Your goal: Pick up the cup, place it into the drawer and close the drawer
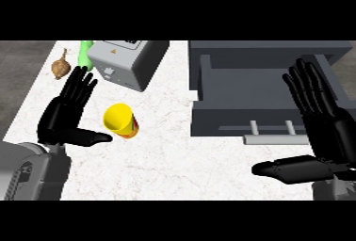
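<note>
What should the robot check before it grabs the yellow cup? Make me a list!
1. Cup in plain view on the counter: ok.
2. Left hand open and right beside the cup, thumb pointing toward it: ok.
3. Fingers curled round the cup: not ok, nothing is gripped yet.
4. Drawer pulled open, ready to take the cup: ok.
5. Room inside the drawer: cannot tell fully, because the right hand covers part of it.
6. Right hand open and holding nothing, free to push the drawer later: ok.
</note>
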